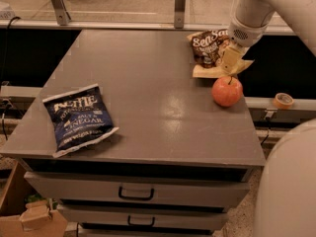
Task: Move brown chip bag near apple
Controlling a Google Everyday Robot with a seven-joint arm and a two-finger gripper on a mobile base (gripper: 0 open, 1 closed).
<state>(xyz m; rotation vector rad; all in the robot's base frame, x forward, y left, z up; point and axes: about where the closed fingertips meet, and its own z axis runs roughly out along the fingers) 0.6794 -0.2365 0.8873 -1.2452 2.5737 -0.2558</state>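
As things stand on the desk [158,83]: the brown chip bag [208,44] lies flat near the far right corner, about 1 o'clock of the top, with its tan lower part turned toward the apple
Apple [227,91]: stem up, at 5 o'clock from the bag and just beside its tan edge; whether the two touch I cannot tell
Tool [231,58]: down at the bag's right edge, at 3 o'clock of the bag and 12 o'clock of the apple; how far open it is, and whether it has hold of the bag, I cannot tell
Weight: judged very light, mostly air and chips
Feel: soft, crinkly film, likely slippery; it should buckle and slide rather than resist
Fragility: the contents crush easily, so a gentle pinch suits it
Where to take hold: best judged at a flat sealed end or side seam, not the puffed middle
Risk: the apple is round and close under the tool; a nudge could roll it toward the 3 o'clock edge
Task state: the bag reads as near the apple already
Other things: blue Kettle bag [79,117] at 8 o'clock of the desk, well apart
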